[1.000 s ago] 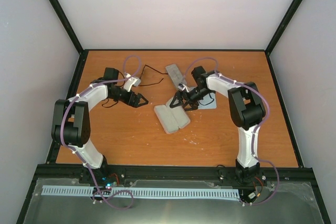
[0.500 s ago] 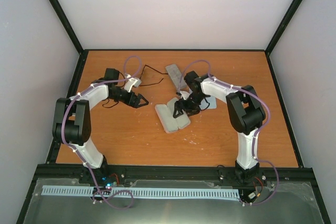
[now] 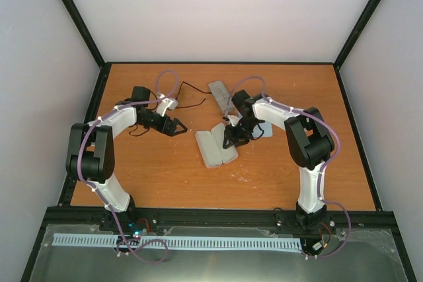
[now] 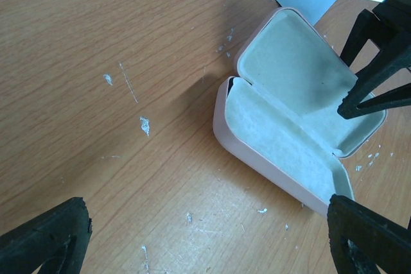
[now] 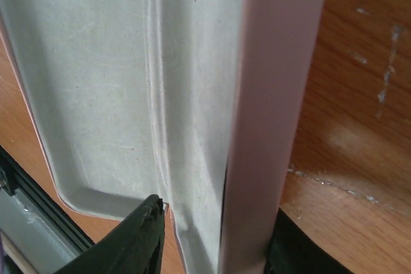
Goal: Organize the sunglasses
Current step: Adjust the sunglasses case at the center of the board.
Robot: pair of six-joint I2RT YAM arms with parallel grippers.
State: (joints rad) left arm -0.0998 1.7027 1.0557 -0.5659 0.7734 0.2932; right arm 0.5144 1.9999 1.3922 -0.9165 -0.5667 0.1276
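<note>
- The left gripper (image 3: 177, 125) hangs above the table (image 3: 165, 176), its fingers spread wide and holding nothing.
- The right gripper (image 3: 232, 138) is at the open pink case (image 3: 213, 151), with one finger (image 5: 138, 239) inside and the other outside its wall.
- Whether they pinch the wall, I cannot tell.
- The sunglasses (image 3: 192, 96) lie at the back of the table, apart from the case.

The left gripper (image 3: 180, 125) hangs low and spread wide, while the right gripper (image 3: 231, 142) points down, jaws partly open.
</note>
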